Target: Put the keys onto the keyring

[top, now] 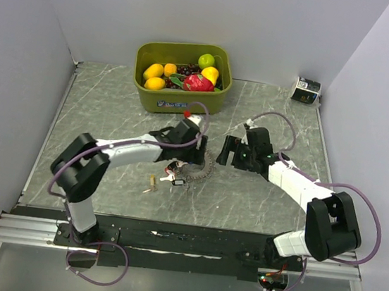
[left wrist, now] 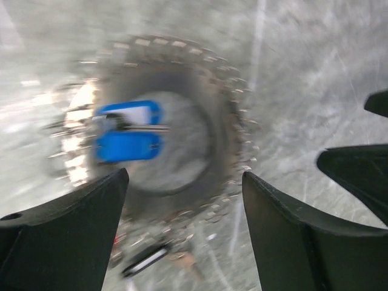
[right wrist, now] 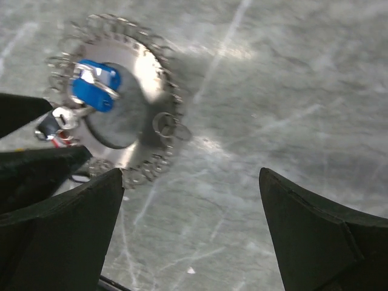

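Keyring [right wrist: 145,79] lies mid-scene on the table [top: 100,105], a blue key [left wrist: 128,130] at it, other keys [top: 173,179] loose just near-left. Left tool [left wrist: 185,179] hovers over it, jaws apart; right tool [right wrist: 191,176], likewise apart, sits right. Likely next: grasp a loose key for threading.

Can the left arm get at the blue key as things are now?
Probably yes. The left gripper hangs open right above the blue key, which lies uncovered inside the keyring, and the right gripper is off to one side.
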Action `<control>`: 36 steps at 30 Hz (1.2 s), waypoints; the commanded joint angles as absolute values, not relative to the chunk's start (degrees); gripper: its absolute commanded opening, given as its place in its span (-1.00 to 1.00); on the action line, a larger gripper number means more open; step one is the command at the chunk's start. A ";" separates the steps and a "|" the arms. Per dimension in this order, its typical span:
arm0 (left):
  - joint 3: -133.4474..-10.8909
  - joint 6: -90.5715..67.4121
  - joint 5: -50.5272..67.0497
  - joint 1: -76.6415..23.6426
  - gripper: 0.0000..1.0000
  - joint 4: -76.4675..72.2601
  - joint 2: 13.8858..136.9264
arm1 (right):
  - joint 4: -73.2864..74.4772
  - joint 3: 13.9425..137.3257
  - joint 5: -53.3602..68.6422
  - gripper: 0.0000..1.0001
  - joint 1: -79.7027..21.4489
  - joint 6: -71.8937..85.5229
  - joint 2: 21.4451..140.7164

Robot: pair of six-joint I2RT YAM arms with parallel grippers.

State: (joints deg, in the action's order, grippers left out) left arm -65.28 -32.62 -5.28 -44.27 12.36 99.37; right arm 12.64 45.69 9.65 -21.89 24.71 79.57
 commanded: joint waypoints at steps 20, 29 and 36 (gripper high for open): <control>-61.97 -39.64 7.47 -51.41 0.45 -1.84 107.85 | 10.55 42.54 12.04 0.99 -17.14 25.58 79.28; -58.27 -41.84 5.28 -53.61 0.53 -5.79 102.93 | 10.64 43.33 13.18 0.99 -17.23 25.14 80.60; -61.52 -39.20 0.18 -53.53 0.60 -2.99 96.42 | 10.81 42.54 13.09 0.99 -17.31 24.26 78.67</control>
